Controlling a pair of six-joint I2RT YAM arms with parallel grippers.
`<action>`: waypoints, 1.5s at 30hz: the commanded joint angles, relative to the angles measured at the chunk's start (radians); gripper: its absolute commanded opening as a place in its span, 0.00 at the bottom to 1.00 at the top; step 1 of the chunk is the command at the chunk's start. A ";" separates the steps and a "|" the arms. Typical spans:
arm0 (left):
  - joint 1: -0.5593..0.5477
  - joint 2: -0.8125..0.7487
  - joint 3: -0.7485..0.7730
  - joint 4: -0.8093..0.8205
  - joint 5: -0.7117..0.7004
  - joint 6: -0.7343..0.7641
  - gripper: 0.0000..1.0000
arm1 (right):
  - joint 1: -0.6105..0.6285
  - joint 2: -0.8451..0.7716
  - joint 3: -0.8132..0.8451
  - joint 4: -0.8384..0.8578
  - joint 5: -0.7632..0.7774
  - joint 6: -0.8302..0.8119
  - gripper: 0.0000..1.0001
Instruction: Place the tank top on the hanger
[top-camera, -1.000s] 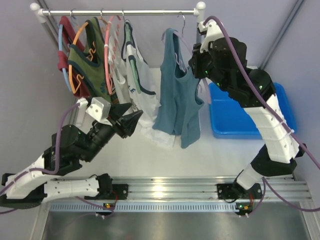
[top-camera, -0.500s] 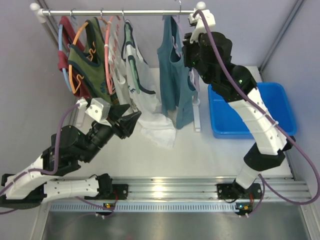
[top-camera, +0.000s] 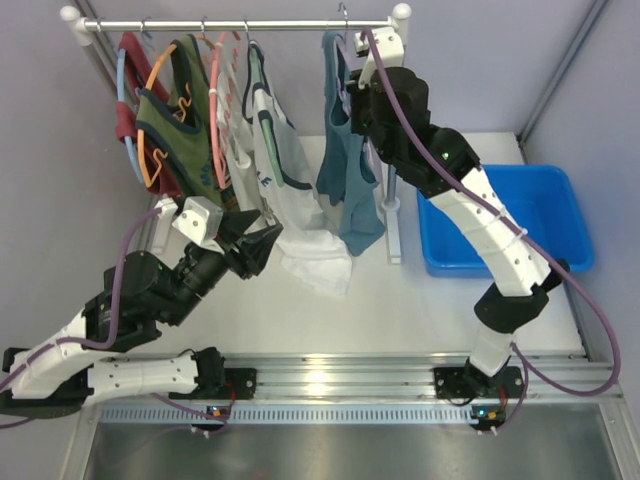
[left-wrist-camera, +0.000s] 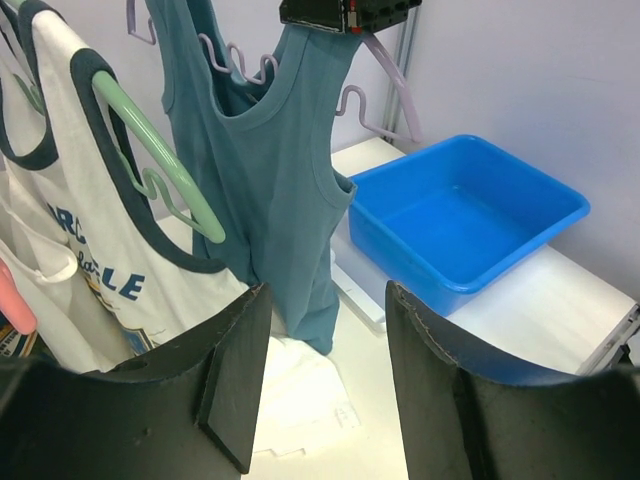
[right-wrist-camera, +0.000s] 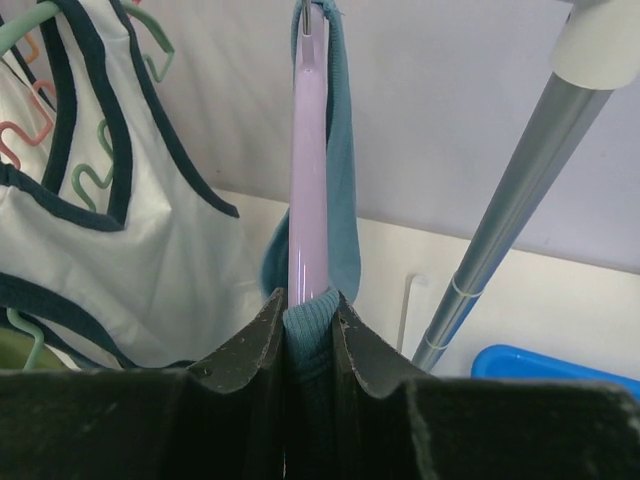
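At the far left of the clothes rail (top-camera: 240, 24) hangs a red garment (top-camera: 128, 60); just beside it an olive green patterned top (top-camera: 178, 125) sits on an orange hanger (top-camera: 150, 85), and next to that a pink hanger (top-camera: 213, 90); further right comes a white top with dark trim (top-camera: 275, 135), which the left wrist view shows on a pale green hanger (left-wrist-camera: 160, 150). Below these the left gripper (top-camera: 262, 240) hovers over the white surface (top-camera: 410, 300), its jaws apart and holding nothing, pointed toward the hanging clothes; the lower part of the white top hangs just beyond it. Right of the white top, the teal tank top (top-camera: 348, 175) hangs on the lavender hanger (right-wrist-camera: 309, 180), its strap draped over the hanger's arm and its hem hanging loose above the surface; the hanger's metal hook (top-camera: 343, 12) is up at the rail near the right end, though whether it bears on the rail cannot be told. The right gripper (right-wrist-camera: 308, 310) is raised to the tank top's shoulder, its jaws clamped on the hanger with teal fabric pinched between them. At the far right an empty blue bin (top-camera: 505, 220) rests on the surface, well apart from the clothes.
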 joint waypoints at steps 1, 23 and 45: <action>-0.003 -0.015 0.013 -0.003 -0.010 -0.013 0.54 | -0.012 -0.021 0.006 0.136 0.018 0.015 0.00; -0.004 -0.011 0.013 -0.003 0.005 -0.045 0.54 | -0.015 -0.081 -0.099 0.164 0.009 0.035 0.15; -0.003 0.019 0.032 0.000 -0.001 -0.045 0.55 | -0.013 -0.246 -0.257 0.192 -0.057 0.106 0.60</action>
